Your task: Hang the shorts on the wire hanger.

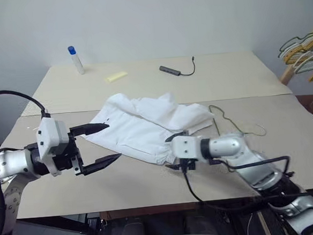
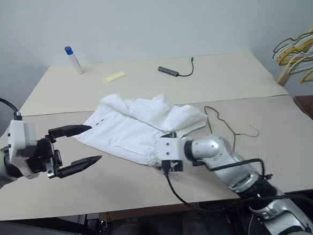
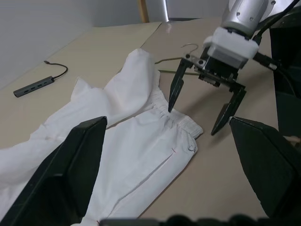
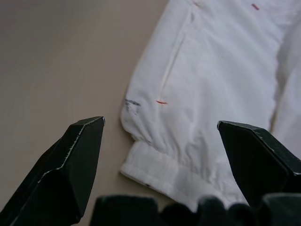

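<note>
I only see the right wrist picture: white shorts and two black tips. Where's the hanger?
Observer: The wire hanger lies flat on the table, just past the shorts on the robot's right side.
Operator: What's my other arm doing?
Observer: The left tool is open and holds nothing, over by the shorts' left edge.
Operator: Is other stuff on the table?
Observer: Yes, along the far side: a blue-capped tube, a yellow note and a grey cable adapter.
</note>
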Action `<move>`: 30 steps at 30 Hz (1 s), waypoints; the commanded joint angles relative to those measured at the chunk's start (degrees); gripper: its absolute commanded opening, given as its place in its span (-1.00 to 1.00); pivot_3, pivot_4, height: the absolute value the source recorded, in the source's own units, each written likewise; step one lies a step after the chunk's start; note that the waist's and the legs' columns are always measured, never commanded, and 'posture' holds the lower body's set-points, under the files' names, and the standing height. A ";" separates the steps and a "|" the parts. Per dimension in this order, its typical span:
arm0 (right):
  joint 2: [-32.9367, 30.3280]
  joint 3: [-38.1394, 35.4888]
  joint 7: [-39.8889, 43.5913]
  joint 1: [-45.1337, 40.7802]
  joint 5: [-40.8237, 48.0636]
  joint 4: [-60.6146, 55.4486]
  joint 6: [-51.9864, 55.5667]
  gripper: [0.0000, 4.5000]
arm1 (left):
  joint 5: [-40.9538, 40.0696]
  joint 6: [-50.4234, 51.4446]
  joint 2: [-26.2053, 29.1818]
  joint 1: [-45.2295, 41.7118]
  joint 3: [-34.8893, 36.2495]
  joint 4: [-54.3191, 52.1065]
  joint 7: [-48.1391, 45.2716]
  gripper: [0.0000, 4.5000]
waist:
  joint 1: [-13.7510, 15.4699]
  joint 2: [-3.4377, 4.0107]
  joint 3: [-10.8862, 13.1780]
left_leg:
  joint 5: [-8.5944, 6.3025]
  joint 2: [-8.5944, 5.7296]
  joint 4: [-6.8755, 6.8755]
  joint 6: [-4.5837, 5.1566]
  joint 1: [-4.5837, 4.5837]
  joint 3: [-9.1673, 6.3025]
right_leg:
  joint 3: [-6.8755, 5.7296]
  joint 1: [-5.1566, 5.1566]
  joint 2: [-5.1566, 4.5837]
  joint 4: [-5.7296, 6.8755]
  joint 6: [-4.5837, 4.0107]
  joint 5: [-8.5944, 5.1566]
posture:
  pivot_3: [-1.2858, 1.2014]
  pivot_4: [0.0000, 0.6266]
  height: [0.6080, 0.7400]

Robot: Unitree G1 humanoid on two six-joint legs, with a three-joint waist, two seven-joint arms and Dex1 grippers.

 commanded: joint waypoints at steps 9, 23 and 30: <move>2.56 5.07 -5.64 -4.75 -14.30 5.61 3.01 -0.16 | 0.22 -0.47 0.03 3.56 2.72 -3.75 1.89 1.00 | 0.15 -0.02 -0.01 | 0.00 0.00 0.00 -0.01 0.02 -0.01 | 0.00 -0.03 0.01 0.08 0.00 0.00 | 0.01 -1.00 1.00; -17.71 -15.91 -0.38 7.70 -1.54 0.49 -21.81 -0.99 | 22.89 -22.57 3.32 5.71 -4.92 10.51 -2.89 1.00 | -0.06 0.00 0.02 | 0.00 -0.04 -0.06 -0.01 0.01 0.06 | -0.01 -0.03 -0.02 -0.01 -0.01 -0.06 | -0.04 -1.00 1.00; -19.40 -23.18 3.54 9.34 6.75 0.53 -26.14 -0.99 | 38.86 -41.91 5.12 2.36 -14.74 26.45 -2.24 1.00 | -1.35 -0.01 0.01 | 0.00 0.03 -0.07 -0.01 0.04 0.09 | 0.00 0.00 0.00 -0.04 -0.03 -0.06 | -0.06 -1.00 1.00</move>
